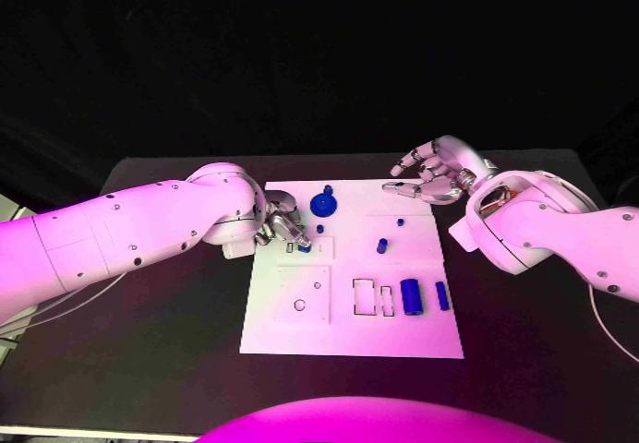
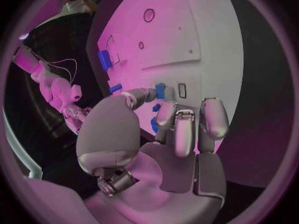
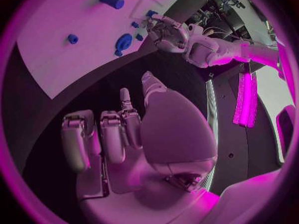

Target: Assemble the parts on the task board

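Close to the left edge of the task board [image 1: 353, 323], my left hand [image 1: 277, 231] pinches a small blue part [image 1: 304, 246]. Beyond the far right corner, my right hand [image 1: 433, 175] hovers with fingers curled, holding nothing.

The left hand [image 1: 273, 228] pinches the small blue part [image 1: 305, 246] at its fingertips, though on the task board [image 1: 400, 337] the fingers cover most of that piece, and in the left wrist view the part [image 2: 160, 91] sits partly behind a fingertip [image 2: 147, 94]. A second blue piece [image 2: 154, 125] near it is half hidden by the curled fingers. The blue gear-shaped part [image 1: 322, 204] is too small for us to read its teeth. The task board's far edge is cut off in the right wrist view.
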Robot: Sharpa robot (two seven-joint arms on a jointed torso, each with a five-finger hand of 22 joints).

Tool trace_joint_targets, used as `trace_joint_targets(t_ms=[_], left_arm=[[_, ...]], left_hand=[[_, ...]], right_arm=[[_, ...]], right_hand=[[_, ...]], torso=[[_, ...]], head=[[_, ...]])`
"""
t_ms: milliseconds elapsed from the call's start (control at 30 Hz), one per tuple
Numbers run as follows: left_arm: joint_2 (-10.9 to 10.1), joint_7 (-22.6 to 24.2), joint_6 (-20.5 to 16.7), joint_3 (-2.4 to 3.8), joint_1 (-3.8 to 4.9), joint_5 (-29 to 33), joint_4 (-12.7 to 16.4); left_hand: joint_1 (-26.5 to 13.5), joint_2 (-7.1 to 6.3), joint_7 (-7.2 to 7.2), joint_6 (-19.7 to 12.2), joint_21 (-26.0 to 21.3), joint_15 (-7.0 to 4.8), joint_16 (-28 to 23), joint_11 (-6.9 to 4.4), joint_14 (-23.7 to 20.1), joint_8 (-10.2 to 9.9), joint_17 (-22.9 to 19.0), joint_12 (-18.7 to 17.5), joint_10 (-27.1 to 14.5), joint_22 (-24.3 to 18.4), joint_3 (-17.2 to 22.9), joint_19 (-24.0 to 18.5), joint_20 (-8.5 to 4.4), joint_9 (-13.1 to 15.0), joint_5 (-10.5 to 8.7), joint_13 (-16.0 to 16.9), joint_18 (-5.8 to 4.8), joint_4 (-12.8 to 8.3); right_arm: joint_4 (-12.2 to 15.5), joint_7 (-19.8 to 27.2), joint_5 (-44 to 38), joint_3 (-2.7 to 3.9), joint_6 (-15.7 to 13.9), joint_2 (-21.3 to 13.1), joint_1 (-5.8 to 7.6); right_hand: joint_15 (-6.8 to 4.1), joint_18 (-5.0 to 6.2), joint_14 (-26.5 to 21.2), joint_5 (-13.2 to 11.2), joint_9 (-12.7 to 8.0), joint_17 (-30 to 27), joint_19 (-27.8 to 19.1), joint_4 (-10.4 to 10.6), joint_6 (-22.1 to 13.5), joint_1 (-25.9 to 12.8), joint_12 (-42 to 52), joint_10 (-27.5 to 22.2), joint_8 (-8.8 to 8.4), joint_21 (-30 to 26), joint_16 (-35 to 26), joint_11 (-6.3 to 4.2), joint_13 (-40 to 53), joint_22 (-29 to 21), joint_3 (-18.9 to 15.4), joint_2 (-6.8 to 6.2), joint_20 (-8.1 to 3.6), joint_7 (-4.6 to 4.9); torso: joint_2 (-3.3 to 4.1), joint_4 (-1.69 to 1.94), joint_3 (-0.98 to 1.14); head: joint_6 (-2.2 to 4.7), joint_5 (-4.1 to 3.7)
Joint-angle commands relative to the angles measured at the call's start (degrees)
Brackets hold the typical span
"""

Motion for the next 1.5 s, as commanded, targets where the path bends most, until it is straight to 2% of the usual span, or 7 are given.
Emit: trace_joint_targets(t_ms=[33, 367, 600, 1500], left_arm=[[0.27, -0.41, 2.58, -0.11, -0.07, -0.04, 0.06], [0.62, -0.63, 2.6, -0.12, -0.06, 0.22, -0.25], [0.9, -0.76, 1.73, -0.11, -0.05, 0.69, -0.46], [2.1, -1.37, 1.27, -0.21, -0.06, 1.09, -1.71]], left_hand=[[0.07, 0.31, -1.2, 1.6, 0.39, -0.44, 0.25, 0.01, 5.13, 0.15, 12.56, 0.2, 0.59, 0.09, 11.16, 0.48, -0.09, -0.01, 0.28, 0.15, -0.63, -11.47], [-0.09, 0.37, -1.21, 1.7, 0.37, -0.44, 0.23, 0.0, 5.12, 0.13, 12.52, 0.38, 0.79, 0.04, 11.11, 0.44, -0.1, 0.08, 0.31, 0.42, -0.62, -11.36], [-1.52, 1.16, -1.52, 2.17, 0.4, -0.54, 0.29, -0.19, 5.18, 0.17, 12.68, 0.77, 1.43, 0.19, 10.78, 0.48, -0.17, 0.86, 0.03, 1.08, -0.66, -10.25], [-1.71, 1.64, -1.6, 2.01, 0.39, -0.64, 0.15, -0.28, 5.08, 0.07, 12.34, 0.32, 1.17, 0.2, 10.99, 0.48, -0.24, 1.15, -0.14, 0.5, -0.65, -10.15]], right_arm=[[0.02, 0.33, -0.2, 0.02, 0.67, 0.02, -0.04], [0.03, 0.31, -0.2, 0.02, 0.64, 0.0, -0.05], [0.06, 0.3, -0.2, 0.02, 0.63, -0.04, -0.05], [0.03, 0.29, -0.22, 0.02, 0.75, -0.06, -0.05]], right_hand=[[-0.46, -0.82, 5.77, 0.29, 0.1, 14.61, 6.0, -0.01, -0.49, -0.08, 0.04, 0.03, 0.33, 0.25, 0.13, -0.26, 8.9, 15.08, 0.0, 0.4, -0.37, -0.06], [-0.46, -0.82, 5.77, 0.29, 0.1, 14.61, 6.0, -0.01, -0.49, -0.08, 0.04, 0.03, 0.33, 0.25, 0.13, -0.26, 8.9, 15.08, 0.0, 0.4, -0.37, -0.06], [-0.46, -0.82, 5.77, 0.29, 0.1, 14.61, 6.0, -0.01, -0.49, -0.08, 0.04, 0.03, 0.33, 0.25, 0.13, -0.26, 8.9, 15.08, 0.0, 0.4, -0.37, -0.06], [-0.46, -0.82, 5.77, 0.29, 0.1, 14.61, 6.0, -0.01, -0.49, -0.08, 0.04, 0.03, 0.33, 0.25, 0.13, -0.26, 8.9, 15.08, 0.0, 0.4, -0.37, -0.06]], torso=[[0.01, 0.04, -0.01], [-0.03, -0.05, 0.02], [-0.02, -0.02, 0.04], [-0.02, 0.0, 0.05]], head=[[-0.13, 0.06], [-0.15, 0.16], [-0.11, 0.11], [-0.35, -0.09]])
